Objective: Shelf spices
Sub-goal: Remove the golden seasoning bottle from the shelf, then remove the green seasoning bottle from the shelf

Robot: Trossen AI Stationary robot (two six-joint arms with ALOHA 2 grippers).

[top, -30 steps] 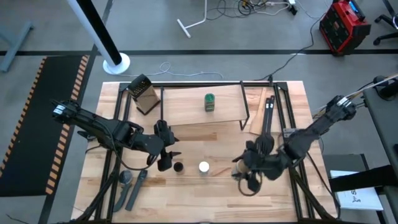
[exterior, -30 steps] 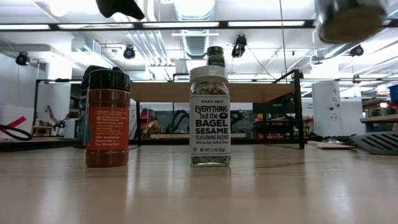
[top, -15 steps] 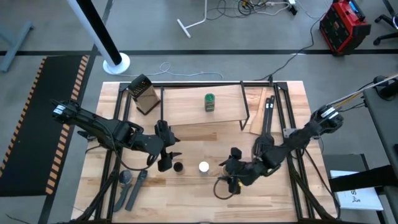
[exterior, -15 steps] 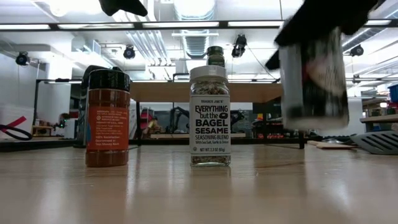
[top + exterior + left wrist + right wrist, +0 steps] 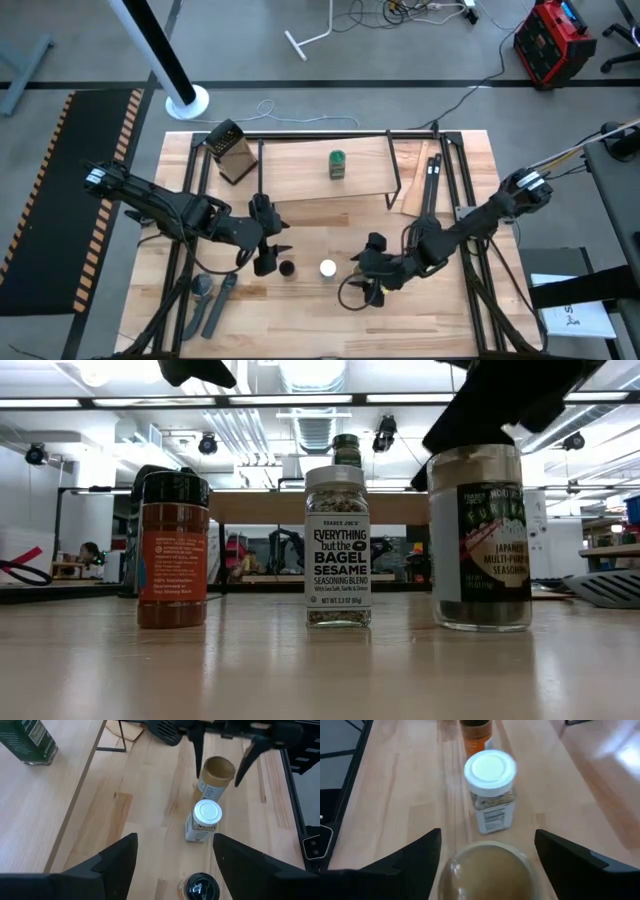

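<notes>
The tan-topped jar (image 5: pixel 480 540) stands on the table to the right of the white-topped jar (image 5: pixel 337 545) and the black-topped jar (image 5: pixel 173 550), all three upright in a row. My right gripper (image 5: pixel 488 834) is down over the tan lid (image 5: pixel 490 870) and hides that jar in the high view (image 5: pixel 370 278). My left gripper (image 5: pixel 175 845) is open and hovers beside the black-topped jar (image 5: pixel 287 268), touching nothing. The green jar (image 5: pixel 338 164) stands on the shelf (image 5: pixel 300 178). My right gripper has let go of the tan-topped jar; its two fingers (image 5: pixel 199 755) stand apart, one on each side of the jar's top. The fingers slant down from above and the table's right. The jar is upright with its base on the table (image 5: pixel 480 625).
A dark box grater (image 5: pixel 232 152) stands at the shelf's far left corner. Utensils (image 5: pixel 425 180) lie near the left front edge (image 5: pixel 210 300) and right of the shelf. A spatula (image 5: pixel 610 588) lies at the right. Black frame rails cross the table (image 5: pixel 190 270).
My right gripper has carried the tan-topped jar toward the table's left and downward. The jar was in the air and now stands on the table just right of the white-topped jar.
</notes>
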